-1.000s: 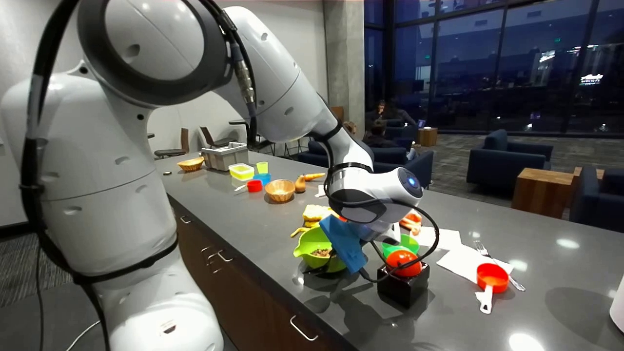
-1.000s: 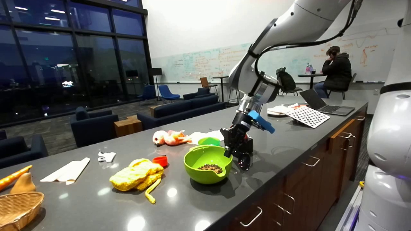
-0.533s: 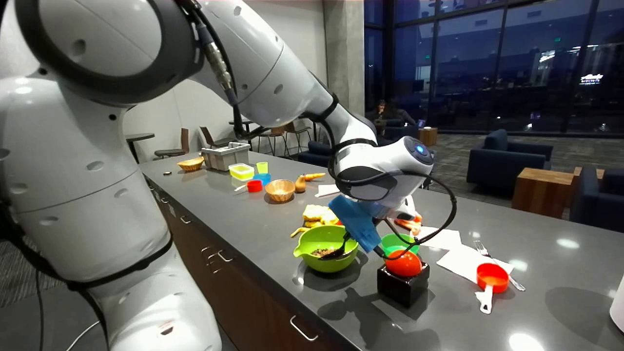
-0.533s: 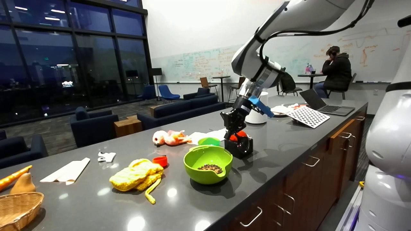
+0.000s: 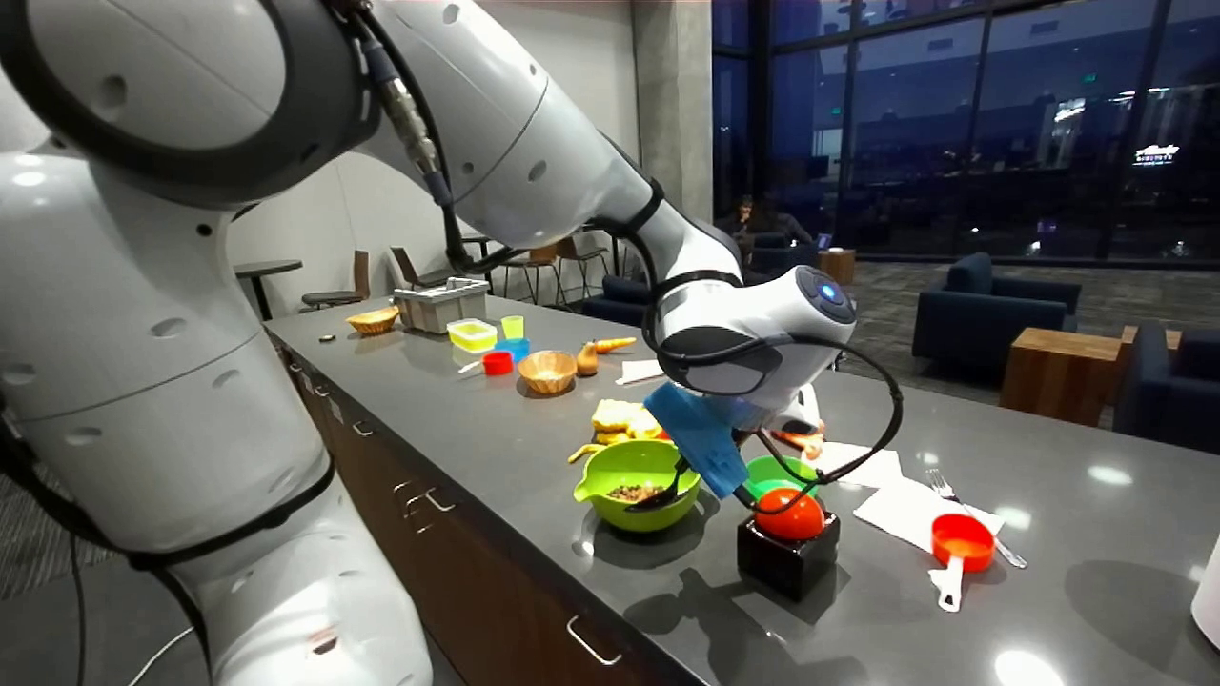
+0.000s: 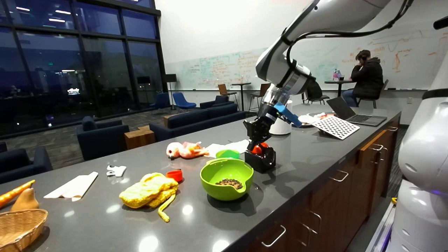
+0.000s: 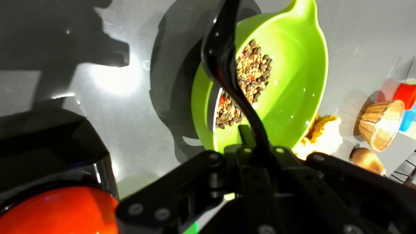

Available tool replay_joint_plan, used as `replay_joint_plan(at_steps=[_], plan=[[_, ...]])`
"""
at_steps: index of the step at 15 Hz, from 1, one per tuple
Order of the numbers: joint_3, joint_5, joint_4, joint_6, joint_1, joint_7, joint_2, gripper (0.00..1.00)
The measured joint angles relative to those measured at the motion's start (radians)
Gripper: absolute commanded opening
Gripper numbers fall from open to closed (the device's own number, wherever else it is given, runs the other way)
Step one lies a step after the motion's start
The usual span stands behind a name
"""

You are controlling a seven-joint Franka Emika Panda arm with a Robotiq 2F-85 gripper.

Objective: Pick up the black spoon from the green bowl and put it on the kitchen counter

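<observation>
I have bright light indoors, although the windows (image 5: 920, 162) are of a dark blue. In both exterior views the kitchen counter (image 6: 196, 227) returns round, white spots of glare, and a soft shadow lies under the green bowl (image 6: 218, 192), so the light seems to fall from above. In an exterior view the wall (image 6: 217, 31) is almost burned white. My wrist view is harsher: strong glare beside deep shadows, yellow cloth (image 7: 325, 130) partly overexposed, small highlights upon the black spoon (image 7: 224, 70), the near gripper (image 7: 262, 151) slightly blurred.
</observation>
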State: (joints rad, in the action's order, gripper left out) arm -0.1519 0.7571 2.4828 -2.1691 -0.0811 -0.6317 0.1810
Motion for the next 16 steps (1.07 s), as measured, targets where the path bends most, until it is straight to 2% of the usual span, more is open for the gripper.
replay_joint_plan(at_steps=[9, 16], plan=[[-0.021, 0.005, 0.056, 0.0, -0.001, -0.009, -0.045, 0.01], [-0.025, 0.064, 0.068, 0.0, -0.003, -0.037, -0.095, 0.01]])
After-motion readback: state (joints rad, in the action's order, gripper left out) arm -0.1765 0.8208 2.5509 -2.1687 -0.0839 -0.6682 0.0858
